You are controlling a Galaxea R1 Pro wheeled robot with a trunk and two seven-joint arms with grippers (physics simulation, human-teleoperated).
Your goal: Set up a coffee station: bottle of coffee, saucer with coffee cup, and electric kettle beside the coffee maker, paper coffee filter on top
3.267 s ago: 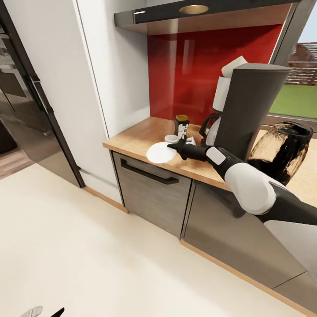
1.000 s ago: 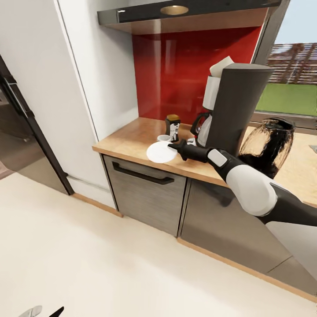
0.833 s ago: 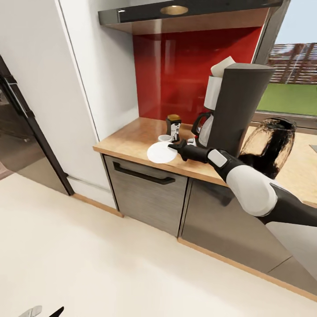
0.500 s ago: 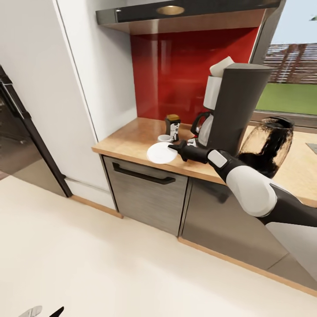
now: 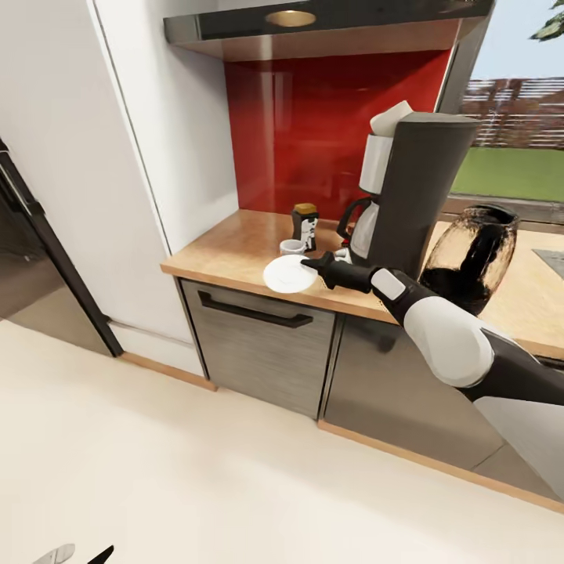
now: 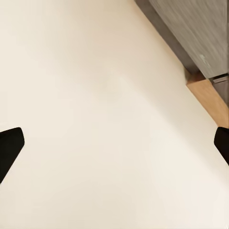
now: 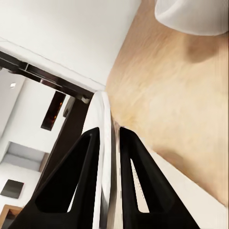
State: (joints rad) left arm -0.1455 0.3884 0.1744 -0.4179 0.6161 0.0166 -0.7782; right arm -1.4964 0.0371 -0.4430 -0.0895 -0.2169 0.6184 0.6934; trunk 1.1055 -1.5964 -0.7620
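Saucer (image 5: 289,274) sits tilted w/ its far-right rim pinched in the right pincer (image 5: 308,262), which is clenched on it. Right wrist view shows the two black fingers (image 7: 81,181) squeezed on the thin white rim of the saucer (image 7: 104,143), wood-grain bench (image 7: 176,105) under it. Saucer hangs over the near part of the bench (image 5: 227,254), close to its front edge.

Coffee cup (image 5: 292,247) is just behind the saucer, on the bench. Can't tell if they touch. Wrist view has the cup (image 7: 193,14) a bit past the fingers.

Bottle of coffee (image 5: 305,225) stands upright just behind the cup, gold lid on top. Coffee maker (image 5: 415,200) is to the right of it, tall & dark, w/ the paper coffee filter (image 5: 389,119) sticking up out of its white basket. Electric kettle (image 5: 474,254) stands right of the coffee maker, partly hidden by the white arm.

Kitchen shelf (image 5: 313,19) runs above, w/ a round light in it, red wall behind.

Left pincer (image 6: 114,148) hangs low over the pale floor (image 6: 95,119); its two black tips are far apart w/ nothing between, so it's released. Grey cabinet front (image 6: 200,33) is near it.
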